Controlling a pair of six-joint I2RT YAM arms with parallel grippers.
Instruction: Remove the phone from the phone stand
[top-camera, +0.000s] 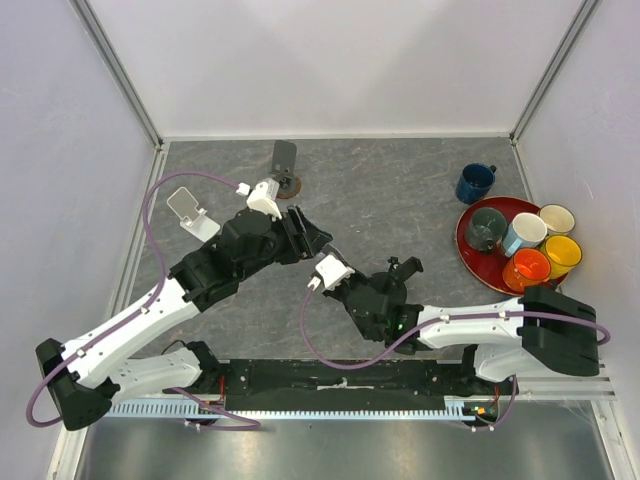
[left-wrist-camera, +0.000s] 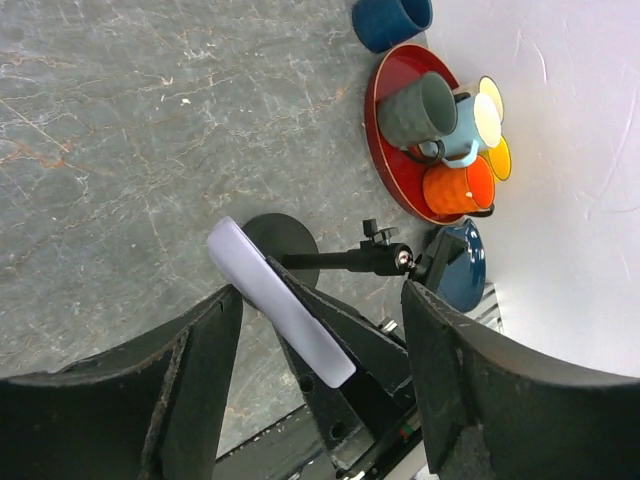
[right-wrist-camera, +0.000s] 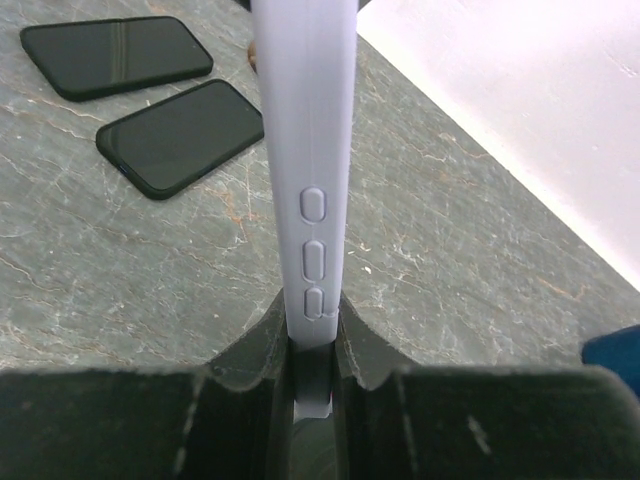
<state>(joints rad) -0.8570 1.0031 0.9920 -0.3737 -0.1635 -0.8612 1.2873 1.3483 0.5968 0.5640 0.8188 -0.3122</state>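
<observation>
The phone has a pale lavender case and shows edge-on in the right wrist view, rising from between the fingers to the top of the frame. My right gripper is shut on its lower end. In the left wrist view the same phone slants across between the fingers of my left gripper. That gripper is open, with a finger on either side and neither touching the phone. The black phone stand has a round base on the table and a rod ending in a knob just behind the phone. The phone no longer rests on it.
Two black phones lie flat on the grey table. A red tray with several mugs sits at the right, with a blue mug behind it. A white stand and a dark stand are at the back left.
</observation>
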